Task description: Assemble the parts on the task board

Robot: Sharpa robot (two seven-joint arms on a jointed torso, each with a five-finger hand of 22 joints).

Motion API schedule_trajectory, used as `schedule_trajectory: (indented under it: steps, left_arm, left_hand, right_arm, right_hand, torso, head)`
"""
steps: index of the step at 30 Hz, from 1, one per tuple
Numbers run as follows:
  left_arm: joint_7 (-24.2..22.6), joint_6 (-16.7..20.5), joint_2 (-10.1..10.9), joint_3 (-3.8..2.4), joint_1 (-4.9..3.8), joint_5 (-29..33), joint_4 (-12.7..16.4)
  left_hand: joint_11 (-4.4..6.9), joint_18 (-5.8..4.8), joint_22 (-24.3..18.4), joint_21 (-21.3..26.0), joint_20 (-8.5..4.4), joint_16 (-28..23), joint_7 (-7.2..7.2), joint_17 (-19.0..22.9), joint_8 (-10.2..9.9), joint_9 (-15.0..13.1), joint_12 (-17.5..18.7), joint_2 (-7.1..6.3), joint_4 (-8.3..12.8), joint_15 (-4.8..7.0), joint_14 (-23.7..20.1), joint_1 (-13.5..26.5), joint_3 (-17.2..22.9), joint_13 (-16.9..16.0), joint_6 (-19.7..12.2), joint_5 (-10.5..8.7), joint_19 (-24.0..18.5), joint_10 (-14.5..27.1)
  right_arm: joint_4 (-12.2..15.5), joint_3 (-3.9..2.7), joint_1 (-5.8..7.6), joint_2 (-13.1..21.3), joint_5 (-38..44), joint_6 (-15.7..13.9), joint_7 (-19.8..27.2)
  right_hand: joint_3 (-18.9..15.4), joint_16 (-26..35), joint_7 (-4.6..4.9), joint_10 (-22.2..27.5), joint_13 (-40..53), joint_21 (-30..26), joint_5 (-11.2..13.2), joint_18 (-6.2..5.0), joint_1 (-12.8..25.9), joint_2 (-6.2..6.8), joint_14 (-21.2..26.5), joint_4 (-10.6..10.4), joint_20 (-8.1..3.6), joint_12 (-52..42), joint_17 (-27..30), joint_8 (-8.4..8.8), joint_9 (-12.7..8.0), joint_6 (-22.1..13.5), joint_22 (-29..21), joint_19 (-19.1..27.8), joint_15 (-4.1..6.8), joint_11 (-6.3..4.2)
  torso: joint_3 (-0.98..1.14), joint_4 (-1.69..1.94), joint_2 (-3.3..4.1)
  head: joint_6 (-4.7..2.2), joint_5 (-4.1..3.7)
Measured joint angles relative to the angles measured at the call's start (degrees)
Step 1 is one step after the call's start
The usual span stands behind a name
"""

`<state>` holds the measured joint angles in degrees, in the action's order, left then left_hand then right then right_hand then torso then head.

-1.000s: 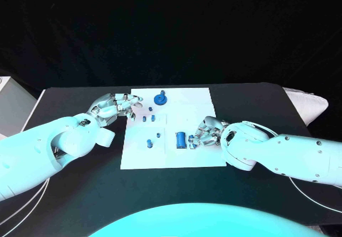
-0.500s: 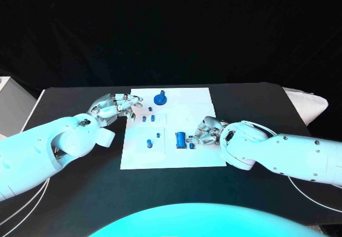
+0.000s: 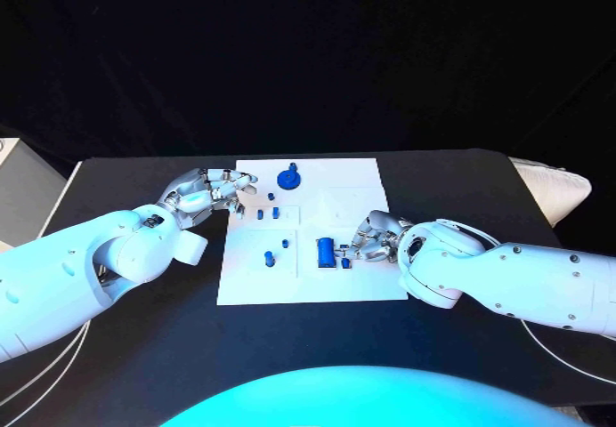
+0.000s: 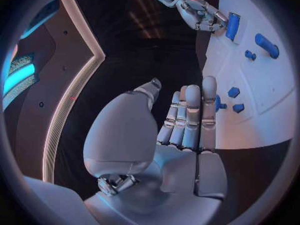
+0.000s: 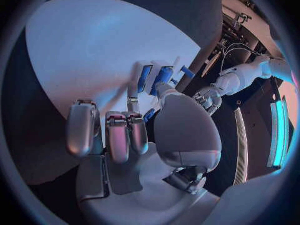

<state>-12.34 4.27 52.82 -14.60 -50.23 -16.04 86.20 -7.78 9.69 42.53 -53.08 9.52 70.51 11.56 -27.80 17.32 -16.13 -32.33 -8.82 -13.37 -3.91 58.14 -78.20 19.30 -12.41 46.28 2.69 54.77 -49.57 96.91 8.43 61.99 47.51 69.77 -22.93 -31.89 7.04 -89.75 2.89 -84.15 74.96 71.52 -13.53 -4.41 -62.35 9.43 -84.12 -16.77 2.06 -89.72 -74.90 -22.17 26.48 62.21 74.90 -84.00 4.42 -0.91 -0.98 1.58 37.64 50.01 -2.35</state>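
The white task board [image 3: 308, 276] lies mid-table. On it are a round blue part [image 3: 290, 180] at the far end, a blue cylinder [image 3: 326, 252] and several small blue parts [image 3: 269, 259]. My right hand [image 3: 372, 238] hovers over the board just right of the cylinder [image 5: 164, 77]. Its fingers are curled down, and its thumb and a finger are at a small blue part [image 3: 346, 261]. Whether it grips that part is hidden. My left hand [image 3: 206, 191] hovers at the board's far left edge with straight fingers [image 4: 190, 115] and holds nothing.
A pale box [image 3: 20, 187] stands off the table's left side and a white object [image 3: 552, 191] lies at its right edge. Black table surface [image 3: 141, 356] surrounds the board.
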Motion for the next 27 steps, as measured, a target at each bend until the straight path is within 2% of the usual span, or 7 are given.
schedule_trajectory:
  steps: [8,12,17,22,26,27]
  left_arm:
    - [0.0,0.0,0.0,-0.01,0.07,0.0,0.0]
    - [0.0,0.0,0.0,-0.01,0.16,0.0,-0.1]
    - [0.0,0.0,-0.1,-0.01,0.20,0.0,-0.3]
    - [-0.1,0.0,-0.3,-0.01,0.31,0.0,-0.4]
    - [-0.2,0.1,-0.3,-0.01,0.39,0.0,-0.4]
    - [-0.2,0.1,-0.3,-0.01,0.42,0.0,-0.4]
  left_hand:
    - [0.00,0.00,0.0,0.0,0.00,0.0,-0.21,0.0,0.0,0.0,0.0,0.00,-0.2,0.00,0.0,0.0,-0.2,0.0,-0.2,0.00,0.0,0.4]
    - [0.01,0.00,0.0,0.0,0.00,0.0,-0.21,0.0,0.0,0.0,0.0,0.00,-0.2,0.00,0.0,0.0,-0.2,0.0,-0.2,0.00,0.0,0.4]
    - [0.00,0.00,0.0,0.0,0.00,0.0,-0.21,0.0,0.0,0.0,-0.2,0.00,-0.2,0.00,0.0,0.0,-0.2,0.0,-0.2,0.00,0.0,0.4]
    - [0.00,0.00,0.0,0.0,0.00,0.0,-0.21,0.0,0.0,0.0,-0.2,0.00,-0.2,0.00,0.0,0.0,-0.2,0.0,-0.2,0.00,0.0,0.4]
    - [0.01,0.00,0.0,0.0,0.00,0.0,-0.21,0.0,0.0,0.0,-0.2,0.00,-0.2,0.00,0.0,0.0,-0.2,0.0,-0.2,0.00,0.0,0.4]
    - [0.00,0.00,0.0,0.1,0.00,0.0,-0.21,0.0,0.0,0.0,-0.2,0.00,-0.2,0.00,0.0,0.0,-0.2,0.0,-0.2,0.00,0.0,0.4]
  right_arm:
    - [0.6,0.00,-0.09,1.7,-0.1,-0.9,0.8]
    - [0.8,0.00,-0.10,3.0,-0.7,-2.3,2.7]
    - [1.2,-0.02,-0.08,3.9,-1.8,-4.5,7.0]
    - [1.7,-0.02,-0.05,4.3,-2.8,-6.1,11.1]
    - [2.1,-0.02,0.00,4.6,-3.5,-7.5,14.4]
    - [2.1,-0.02,0.00,4.7,-3.7,-7.9,15.1]
  right_hand:
    - [-0.2,0.0,0.20,0.0,0.0,-0.7,-0.4,0.00,-1.1,-0.88,0.0,0.2,0.00,0.0,0.0,0.00,0.0,-0.2,0.0,0.0,0.00,0.00]
    - [-0.9,0.0,1.02,0.2,0.0,-2.9,-1.4,0.00,-4.3,-0.61,0.0,0.4,0.00,0.9,0.0,0.90,-0.4,-2.0,0.0,0.0,-0.02,0.21]
    - [-1.1,0.0,0.68,0.2,0.0,-3.4,-1.6,0.00,-8.5,-0.09,0.2,0.6,0.00,1.0,0.0,0.23,-0.1,-1.7,0.0,0.0,-0.22,0.21]
    - [-0.7,0.0,0.38,0.2,0.0,-3.8,2.5,0.00,-13.7,0.28,0.2,1.0,0.00,1.0,0.0,-0.93,0.4,-1.4,0.0,0.0,-0.22,0.21]
    - [-0.4,0.0,0.18,0.2,0.0,-4.2,3.2,0.00,-15.3,0.29,0.2,1.1,0.00,1.2,0.0,-1.37,0.6,-1.2,0.0,0.0,-0.22,0.21]
    - [0.0,0.2,0.18,0.2,0.0,-5.2,3.2,0.00,-16.0,-0.10,0.2,1.0,0.00,1.8,0.0,-1.37,0.6,-1.2,0.0,0.0,-0.22,0.21]
  torso:
    - [0.02,0.00,-0.01]
    - [0.05,-0.07,-0.04]
    - [0.08,-0.13,-0.08]
    - [0.08,-0.08,-0.08]
    - [0.05,-0.04,-0.05]
    - [0.06,-0.04,-0.04]
  head:
    - [0.00,0.19]
    - [0.00,0.23]
    - [0.00,0.24]
    - [0.00,0.24]
    - [0.00,0.20]
    - [0.00,0.23]
